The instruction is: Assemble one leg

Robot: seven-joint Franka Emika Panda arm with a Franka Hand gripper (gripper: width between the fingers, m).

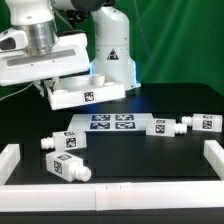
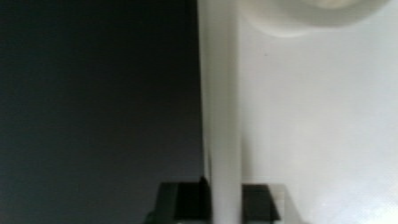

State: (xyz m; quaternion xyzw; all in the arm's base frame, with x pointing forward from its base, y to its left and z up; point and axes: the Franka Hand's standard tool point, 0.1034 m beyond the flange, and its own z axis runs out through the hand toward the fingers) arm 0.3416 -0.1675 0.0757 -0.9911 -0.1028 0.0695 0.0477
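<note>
My gripper [image 1: 44, 86] is shut on the rim of the large white tabletop [image 1: 70, 68] and holds it tilted in the air at the exterior view's upper left. In the wrist view the tabletop's thin wall [image 2: 221, 110] runs between my dark fingers [image 2: 183, 203], and my gripper [image 2: 222, 198] is closed on it. Several legs lie on the black table: two at the exterior view's left [image 1: 65, 141] [image 1: 68, 168] and two at its right [image 1: 160, 127] [image 1: 203, 122]. Each is a small white block with tags and a round peg.
The marker board [image 1: 108, 122] lies flat in the middle of the table, just under the raised tabletop. White rails stand along the table's left [image 1: 8, 160], right [image 1: 214, 156] and front [image 1: 110, 191] edges. The robot's white base [image 1: 112, 50] stands behind.
</note>
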